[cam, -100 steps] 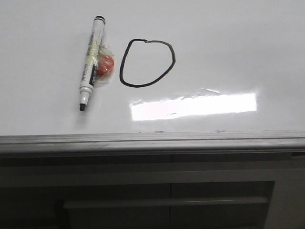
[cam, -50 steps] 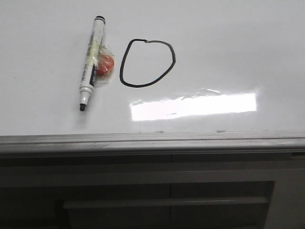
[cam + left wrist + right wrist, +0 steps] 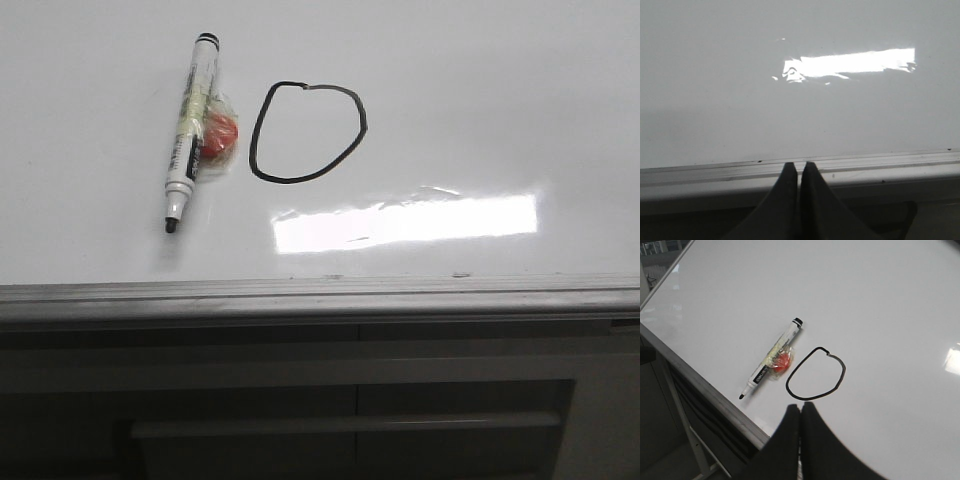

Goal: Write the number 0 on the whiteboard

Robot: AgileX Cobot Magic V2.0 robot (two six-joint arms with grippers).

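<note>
Both claws, left gripper [image 3: 798, 172] and right gripper [image 3: 800, 415], closed empty; the number 0 [image 3: 308, 132] is complete, marker [image 3: 191, 130] down: retract clear of the ink

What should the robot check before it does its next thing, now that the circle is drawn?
1. The number 0 is a closed loop: ok.
2. The marker lies on the whiteboard, held by no gripper: ok.
3. Marker tip uncapped, cap not seen: not ok.
4. Left gripper shut and empty: ok.
5. Right gripper shut and empty: ok.
6. What the red thing taped to the marker is: cannot tell.
</note>
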